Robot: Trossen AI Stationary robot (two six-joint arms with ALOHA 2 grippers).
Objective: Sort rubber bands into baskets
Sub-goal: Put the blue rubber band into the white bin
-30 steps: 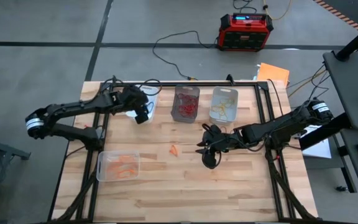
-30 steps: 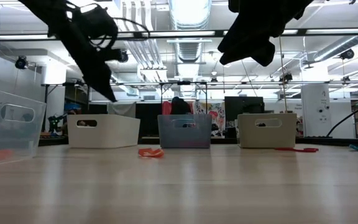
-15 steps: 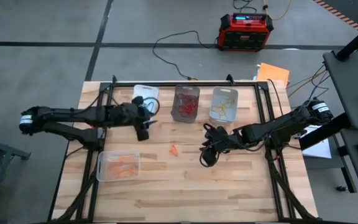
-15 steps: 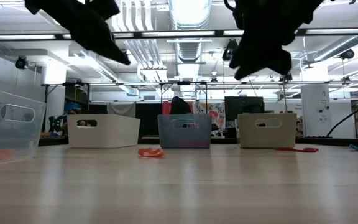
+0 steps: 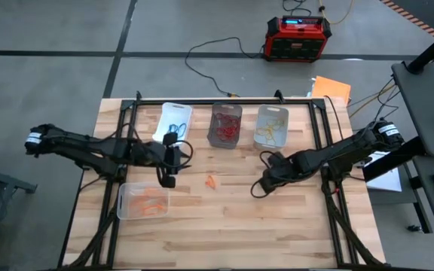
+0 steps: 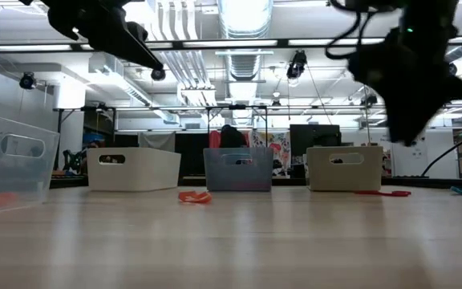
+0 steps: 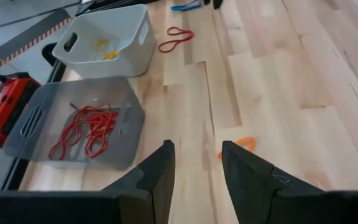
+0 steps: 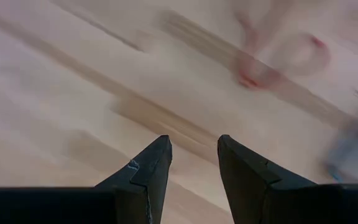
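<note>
- Standing by the table, I am seeing most of the sorting already done: red bands are lying in the smoky basket [image 5: 225,125], yellowish ones in the whitish-grey basket beside it [image 5: 271,126], blue ones in the white basket [image 5: 174,120], and orange ones in the clear basket near the front left corner [image 5: 143,200].
- Lying loose on the bare wood between the two arms is an orange rubber band [image 5: 212,181]; the low view is showing it just in front of the smoky basket.
- Showing up in the left wrist view are a red band [image 7: 176,38] and a blue band [image 7: 185,6], both lying on the table beyond the yellow-band basket, so I am judging at least three bands are waiting to be sorted.
- Hovering over the wood just beside the orange-band basket is the left gripper [image 5: 166,179], its fingers parted and carrying nothing, with the orange band in sight just ahead of them.
- Hanging above the table right of centre is the right gripper [image 5: 261,185], its fingers also apart and empty; a blurred reddish loop is lying on the wood ahead of it.
- Picking up the orange band and dropping it in the front left basket is looking like the nearest job left.
</note>
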